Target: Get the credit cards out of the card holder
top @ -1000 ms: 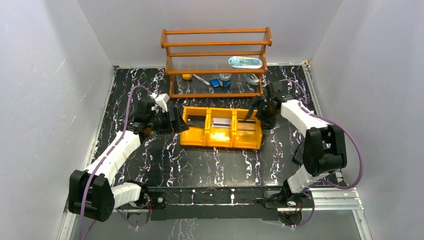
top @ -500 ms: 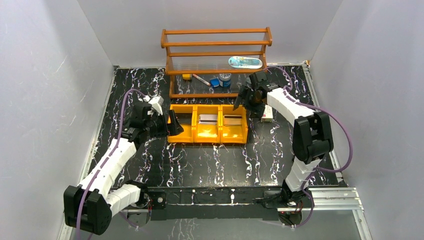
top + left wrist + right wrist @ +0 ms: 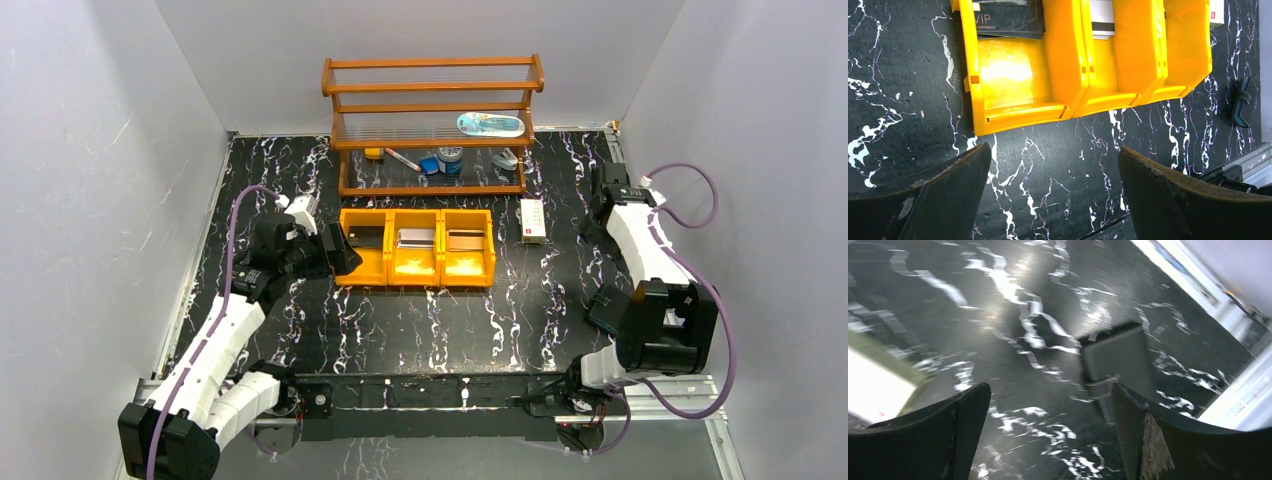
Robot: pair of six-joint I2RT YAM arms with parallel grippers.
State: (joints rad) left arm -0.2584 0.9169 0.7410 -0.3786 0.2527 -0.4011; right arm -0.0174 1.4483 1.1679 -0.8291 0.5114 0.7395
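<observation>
1. The right arm has pulled back since the earlier frame, swinging well clear toward the table's right edge.
2. Now the black card holder lies near the table's right edge.
3. Credit cards point(image 3: 465, 240) lie in each of the 3 compartments.
4. Left gripper point(image 3: 1053, 155) and right gripper point(image 3: 1048, 390) stand wide and empty.
5. Removal looks finished, though the holder is too small to check for leftovers.

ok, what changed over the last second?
The yellow bin tray slid left and squared up. The left claw went left with it and sits open by its left end. The right claw left the tray's right end and swung out toward the table's right edge, open and empty, exposing the white box. The cards stayed in their compartments; the shelf did not move.
</observation>
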